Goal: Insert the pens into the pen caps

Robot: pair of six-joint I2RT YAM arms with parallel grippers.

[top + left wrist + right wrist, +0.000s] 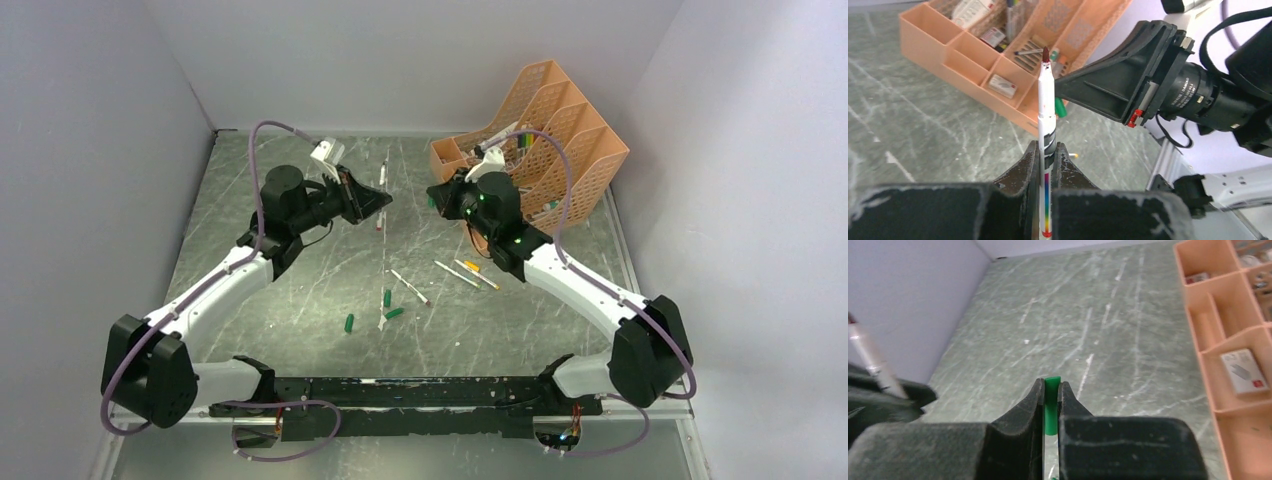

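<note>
Left end effector [1047, 148] clamps a pen [1046, 95]; right end effector [1051, 388] clamps a cap [1051, 415]; orange organiser [948, 68] compartments hold small boxes [1002, 86].

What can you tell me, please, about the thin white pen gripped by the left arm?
The thin white plastic-looking pen is uncapped, its small dark red tip bare and pointing away from the wrist. A black band and a rainbow stripe mark the barrel, with a red end below. The left gripper is shut on the barrel; nothing else touches it.
</note>
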